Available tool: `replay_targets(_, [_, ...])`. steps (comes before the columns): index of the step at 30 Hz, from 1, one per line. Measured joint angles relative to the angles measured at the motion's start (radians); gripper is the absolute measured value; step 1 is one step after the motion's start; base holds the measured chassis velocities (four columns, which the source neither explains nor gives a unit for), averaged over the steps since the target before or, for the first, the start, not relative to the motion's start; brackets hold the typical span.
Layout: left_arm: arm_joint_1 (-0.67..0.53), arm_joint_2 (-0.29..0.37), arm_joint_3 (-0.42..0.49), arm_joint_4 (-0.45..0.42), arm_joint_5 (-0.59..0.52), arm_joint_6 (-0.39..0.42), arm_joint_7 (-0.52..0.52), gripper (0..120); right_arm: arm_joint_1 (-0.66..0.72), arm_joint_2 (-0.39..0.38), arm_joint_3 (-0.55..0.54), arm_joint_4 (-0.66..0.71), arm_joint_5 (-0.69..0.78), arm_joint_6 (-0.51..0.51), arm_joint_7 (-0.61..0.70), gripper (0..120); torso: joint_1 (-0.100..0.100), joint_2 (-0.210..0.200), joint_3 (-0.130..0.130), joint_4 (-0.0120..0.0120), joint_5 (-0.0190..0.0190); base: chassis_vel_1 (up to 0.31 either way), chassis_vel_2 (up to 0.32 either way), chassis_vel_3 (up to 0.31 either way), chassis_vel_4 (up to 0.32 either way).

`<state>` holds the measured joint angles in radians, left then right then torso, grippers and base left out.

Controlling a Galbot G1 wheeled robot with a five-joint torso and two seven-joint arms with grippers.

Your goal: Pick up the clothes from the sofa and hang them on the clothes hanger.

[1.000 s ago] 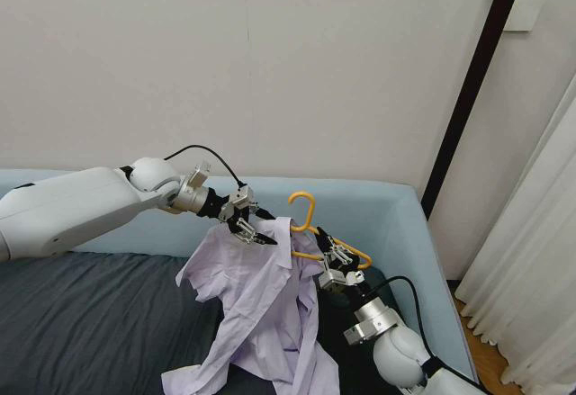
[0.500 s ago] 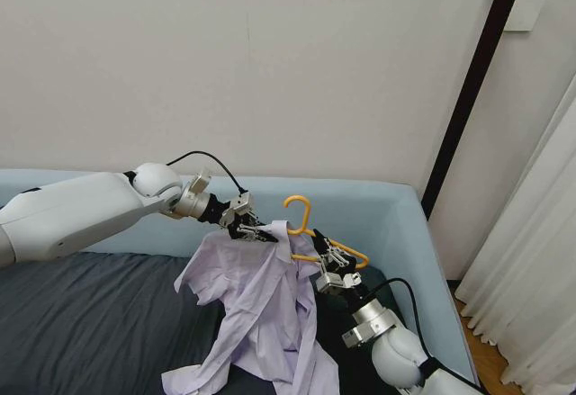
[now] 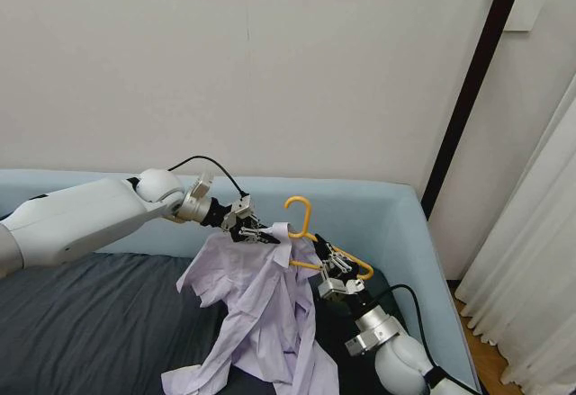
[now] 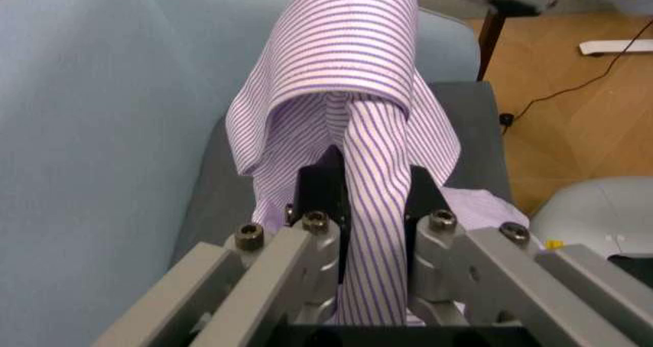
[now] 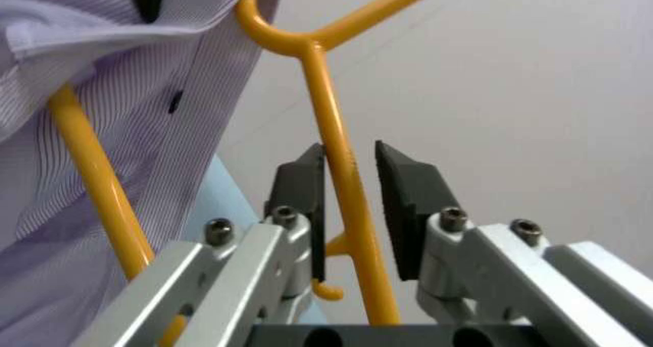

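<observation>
Purple-striped cotton shirt [image 3: 261, 296] hangs above the pale blue sofa [image 3: 387, 215], collar clamped in my left gripper [image 3: 255, 233], half draped on the yellow plastic hanger [image 3: 301, 204] my right gripper [image 3: 335, 267] is opening around; seating it fully is left, I judge.

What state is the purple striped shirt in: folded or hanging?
Hanging: the purple striped shirt droops from the shut left gripper, partly over the yellow hanger.

Plain off-white wall [image 3: 270, 53] everywhere behind the left hand [image 3: 261, 235]. Under it there's a light blue sofa [image 3: 387, 206] with a dark grey seat cushion [image 3: 81, 323]. Past the right hand [image 3: 336, 264]: a dark slanted pole [image 3: 468, 89], white curtains [image 3: 531, 278], and a bit of wooden floor [image 3: 477, 368].
</observation>
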<state>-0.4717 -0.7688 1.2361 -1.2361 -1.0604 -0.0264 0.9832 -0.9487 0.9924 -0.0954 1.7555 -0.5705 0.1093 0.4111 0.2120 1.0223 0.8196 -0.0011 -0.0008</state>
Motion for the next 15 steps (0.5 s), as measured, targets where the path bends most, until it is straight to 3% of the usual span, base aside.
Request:
replay_targets(2, [0.020, 0.000, -0.018, 0.015, 0.018, -0.007, 0.001, 7, -0.052, -0.022, 0.023, 0.071, 0.071, -0.036, 0.001, 32, 0.000, 0.000, 0.000, -0.0004, 0.0000, 0.000, 0.000, 0.000, 0.000])
replay_targets(4, [0.027, 0.002, -0.024, 0.016, 0.021, -0.009, 0.003, 7, -0.077, -0.032, 0.038, 0.103, 0.096, -0.045, 0.002, 36, 0.000, 0.000, 0.000, -0.0005, 0.0000, 0.000, 0.000, 0.000, 0.000])
replay_targets(8, [0.097, 0.056, -0.101, -0.001, 0.049, -0.022, 0.008, 7, -0.199, -0.081, 0.081, 0.212, 0.215, -0.082, 0.012, 55, 0.000, 0.000, 0.000, -0.0004, -0.0003, 0.000, 0.000, 0.000, 0.000])
replay_targets(9, [0.097, 0.056, -0.101, -0.001, 0.049, -0.022, 0.008, 7, -0.199, -0.081, 0.081, 0.212, 0.215, -0.082, 0.012, 55, 0.000, 0.000, 0.000, -0.0004, -0.0003, 0.000, 0.000, 0.000, 0.000])
replay_targets(15, [0.247, 0.151, -0.273, -0.048, 0.093, -0.038, 0.009, 7, -0.309, -0.096, 0.078, 0.234, 0.407, -0.158, 0.041, 78, 0.000, 0.000, 0.000, -0.0002, -0.0003, 0.000, 0.000, 0.000, 0.000])
